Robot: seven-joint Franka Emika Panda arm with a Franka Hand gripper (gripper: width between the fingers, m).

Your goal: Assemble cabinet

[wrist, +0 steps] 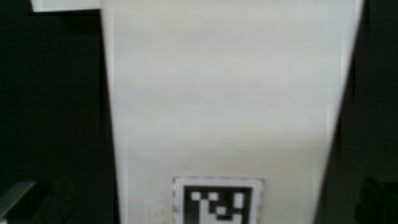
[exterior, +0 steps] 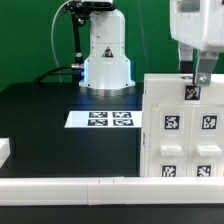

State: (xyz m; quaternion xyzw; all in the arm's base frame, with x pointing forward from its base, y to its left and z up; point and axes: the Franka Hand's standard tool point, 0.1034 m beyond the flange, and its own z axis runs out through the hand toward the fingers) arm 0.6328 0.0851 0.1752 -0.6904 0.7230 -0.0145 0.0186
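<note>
Hanging at the cabinet's (exterior: 183,125) top edge, the claw (exterior: 199,82) stands apart, clamping nothing.

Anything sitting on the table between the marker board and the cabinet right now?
Nothing: in the exterior view, the marker board runs right up to the cabinet's left edge. The wrist view shows just a white panel with a tag.

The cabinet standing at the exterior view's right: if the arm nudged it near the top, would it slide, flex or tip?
The cabinet looks like rigid white plastic, so it likely won't flex. It stands tall and upright on the black table, so a high push may tip it rather than slide it. Its smooth faces could be slippery for the hand.
</note>
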